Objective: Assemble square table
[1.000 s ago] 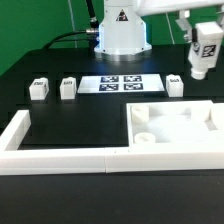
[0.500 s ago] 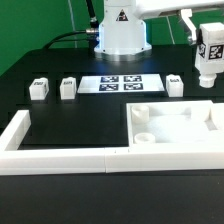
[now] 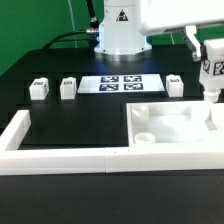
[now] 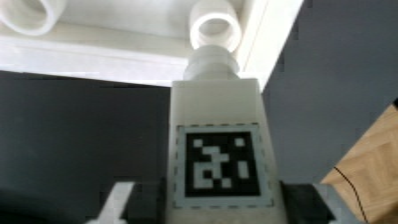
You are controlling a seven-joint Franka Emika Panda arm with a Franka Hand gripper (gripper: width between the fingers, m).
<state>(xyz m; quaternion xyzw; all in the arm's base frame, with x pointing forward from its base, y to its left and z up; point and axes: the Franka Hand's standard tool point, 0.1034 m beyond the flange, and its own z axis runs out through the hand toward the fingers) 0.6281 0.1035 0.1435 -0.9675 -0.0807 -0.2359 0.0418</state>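
The square table (image 3: pixel 172 107) lies upside down at the exterior view's right, a white slab with a raised rim and round corner sockets (image 3: pixel 145 139). My gripper (image 3: pixel 207 50) is shut on a white tagged leg (image 3: pixel 213 70), held upright above the slab's near right corner. In the wrist view the leg (image 4: pixel 217 120) fills the middle, gripped between my fingers (image 4: pixel 119 205), and its narrow end points at a round socket (image 4: pixel 214 28) of the slab. Three more legs (image 3: pixel 39 89) (image 3: pixel 69 87) (image 3: pixel 174 85) stand on the black table.
The marker board (image 3: pixel 121 84) lies in front of the robot base (image 3: pixel 122 35). Long white fence bars run along the front (image 3: pixel 100 158) and the exterior view's left (image 3: pixel 20 132).
My gripper has carried the leg toward the exterior view's right and downward, closer to the slab's near right corner. The grip is unchanged.
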